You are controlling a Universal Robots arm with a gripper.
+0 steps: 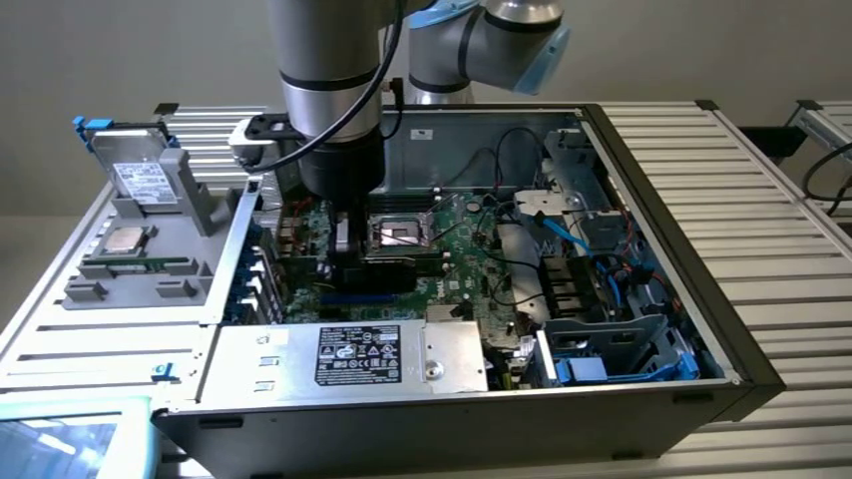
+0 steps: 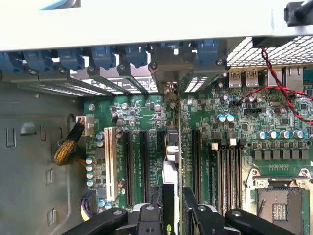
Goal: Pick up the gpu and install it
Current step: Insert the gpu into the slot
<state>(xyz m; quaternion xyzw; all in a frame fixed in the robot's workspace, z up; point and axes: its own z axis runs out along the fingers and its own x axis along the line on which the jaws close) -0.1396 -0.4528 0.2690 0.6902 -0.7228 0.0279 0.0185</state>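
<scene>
My gripper (image 2: 172, 215) is down inside the open computer case (image 1: 692, 289), over the green motherboard (image 2: 234, 147). It is shut on the gpu (image 2: 169, 161), which I see edge-on between the black fingers (image 2: 155, 213). The card's black shroud is near the fingers, and its silver end bracket reaches toward the rear slot openings. The card stands upright along the black expansion slots (image 2: 145, 166); I cannot tell whether it touches one. In the exterior view the gripper (image 1: 343, 249) and the dark gpu (image 1: 357, 271) sit at the motherboard's (image 1: 460, 249) left side, beside the CPU socket (image 1: 399, 235).
A white slot (image 2: 110, 164) and blue bracket latches (image 2: 102, 56) lie near the card. Red and black wires (image 2: 281, 93) cross the board's corner. The power supply (image 1: 353, 359) sits along part of the case's near edge, with blue cables (image 1: 600, 269) and drive bays on the exterior view's right. A grey parts fixture (image 1: 140, 239) stands outside on the exterior view's left.
</scene>
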